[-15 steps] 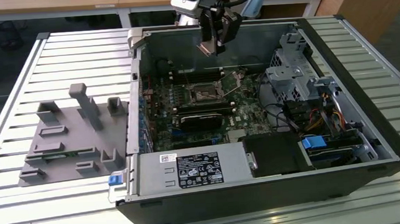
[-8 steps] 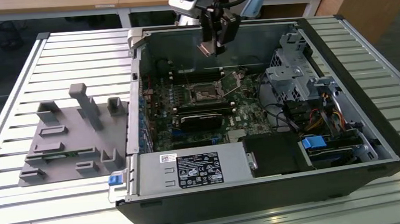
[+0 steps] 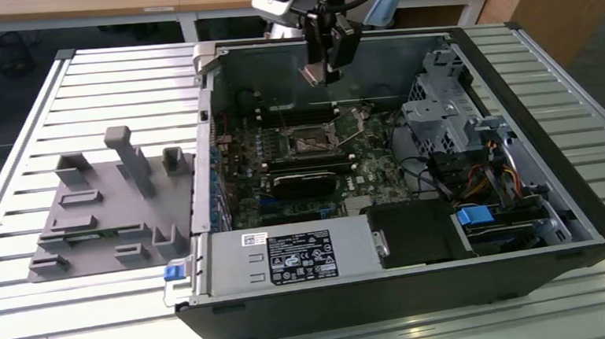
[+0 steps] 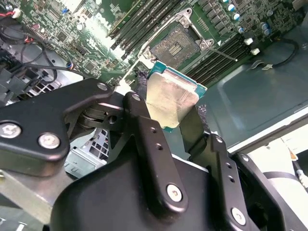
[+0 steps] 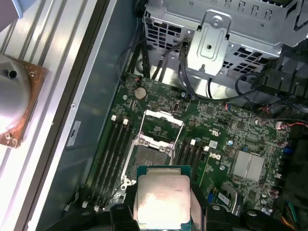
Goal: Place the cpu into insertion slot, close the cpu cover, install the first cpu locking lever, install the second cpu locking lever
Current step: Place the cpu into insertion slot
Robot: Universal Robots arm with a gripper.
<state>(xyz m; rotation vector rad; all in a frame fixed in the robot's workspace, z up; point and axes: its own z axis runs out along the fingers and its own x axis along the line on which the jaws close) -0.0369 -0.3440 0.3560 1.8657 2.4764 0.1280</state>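
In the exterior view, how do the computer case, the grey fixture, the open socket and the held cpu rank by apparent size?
1. computer case
2. grey fixture
3. open socket
4. cpu, seen tilted in the gripper, so its rank against the socket is unsure.

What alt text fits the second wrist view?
The gripper holds the cpu, a silver-topped square chip, clamped by its edges between black jaws. Beyond it lies the green motherboard, with the empty insertion slot set between rows of memory slots.
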